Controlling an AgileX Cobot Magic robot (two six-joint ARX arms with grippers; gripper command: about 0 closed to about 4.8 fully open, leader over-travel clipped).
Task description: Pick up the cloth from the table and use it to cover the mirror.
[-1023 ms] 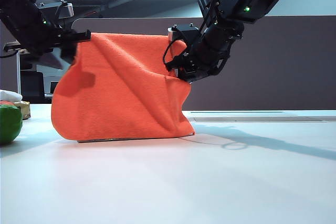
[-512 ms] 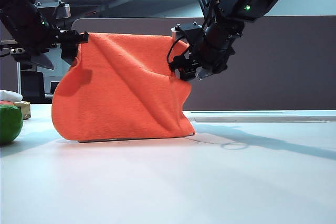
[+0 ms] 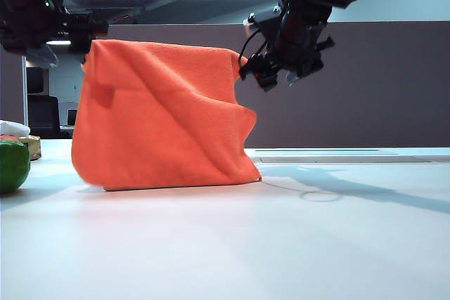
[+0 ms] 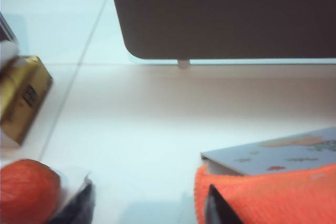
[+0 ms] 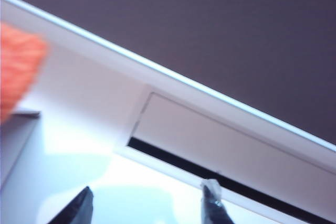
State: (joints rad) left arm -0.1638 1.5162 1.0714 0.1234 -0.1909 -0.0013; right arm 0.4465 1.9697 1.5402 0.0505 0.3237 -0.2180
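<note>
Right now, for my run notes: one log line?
cloth: draped over mirror | left gripper: open, beside cloth's top left corner | right gripper: open, beside cloth's top corner

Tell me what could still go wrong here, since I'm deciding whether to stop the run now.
The cloth hangs lopsided over the mirror, bunched toward one side, so it may slide off. The open right gripper sits right beside the cloth's top corner and could snag it while pulling away. The open left gripper is just as near the other corner.

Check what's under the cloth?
The cloth drapes down to the table, hiding what it covers from the front. From the left wrist, a grey panel edge pokes out beside it, presumably the mirror.
</note>
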